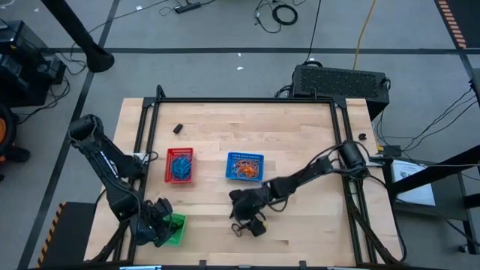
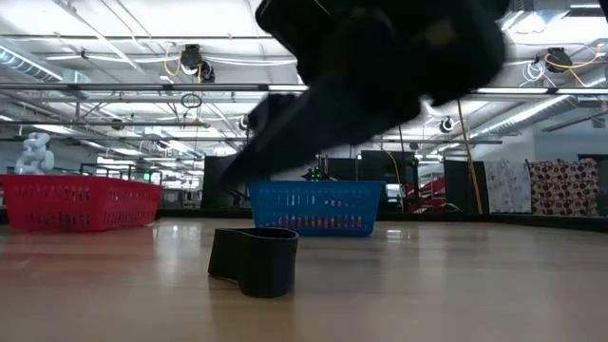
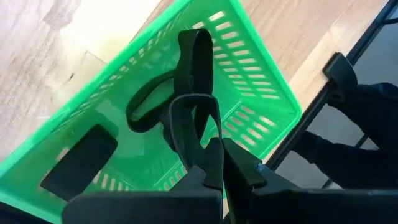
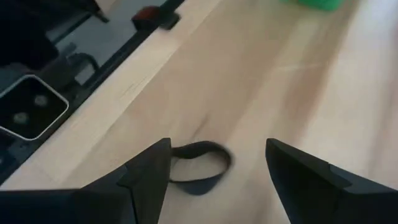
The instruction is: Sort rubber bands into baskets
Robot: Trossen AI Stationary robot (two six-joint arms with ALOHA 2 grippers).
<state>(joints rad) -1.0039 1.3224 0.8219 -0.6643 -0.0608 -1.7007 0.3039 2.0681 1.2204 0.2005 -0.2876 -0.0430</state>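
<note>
Overhead, on the wooden surface, the left gripper at seven o'clock hovers over the green basket, fingers pinching a black rubber band. At ten o'clock sits the red basket, and the blue basket at centre. At six o'clock the right gripper has its fingers spread either side of another black band lying flat. The band looks light, soft and floppy; pinching one side of the loop seems best.
</note>
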